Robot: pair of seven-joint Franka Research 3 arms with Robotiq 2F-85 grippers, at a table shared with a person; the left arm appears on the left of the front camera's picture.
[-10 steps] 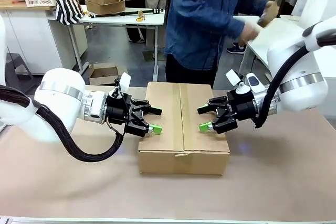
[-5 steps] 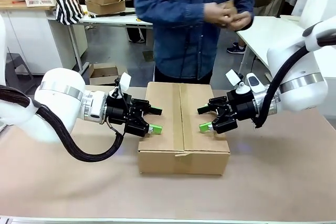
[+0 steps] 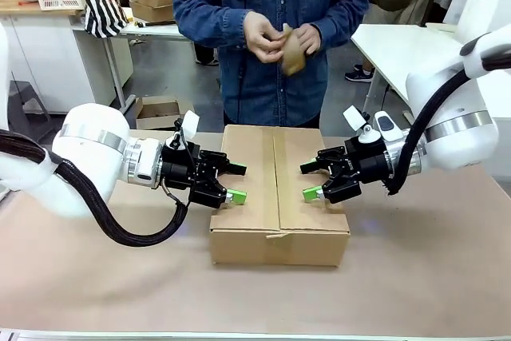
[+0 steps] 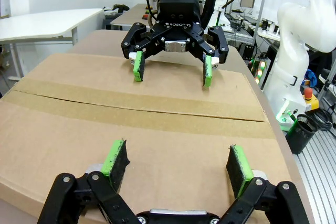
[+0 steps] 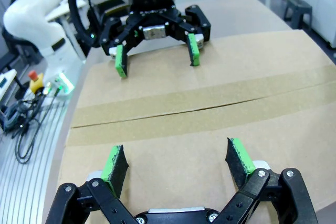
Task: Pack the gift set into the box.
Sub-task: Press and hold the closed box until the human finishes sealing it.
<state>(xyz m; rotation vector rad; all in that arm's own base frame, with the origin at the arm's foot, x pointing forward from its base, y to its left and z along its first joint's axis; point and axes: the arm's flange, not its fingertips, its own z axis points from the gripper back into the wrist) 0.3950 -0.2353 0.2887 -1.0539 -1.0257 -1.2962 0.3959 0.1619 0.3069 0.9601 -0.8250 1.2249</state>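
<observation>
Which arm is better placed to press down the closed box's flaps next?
Neither clearly: the left gripper and right gripper hover open at opposite sides of the box, equally near its top seam.

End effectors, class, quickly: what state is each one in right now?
Left end effector: open, holding nothing, beside the closed box.
Right end effector: open, holding nothing, at the box's other side.

Two open end effectors (image 4: pixel 177 165) over closed box (image 4: pixel 157 129)

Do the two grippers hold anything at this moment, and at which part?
No. The left gripper and the right gripper are both open above the closed box, with nothing between their pads.
</observation>
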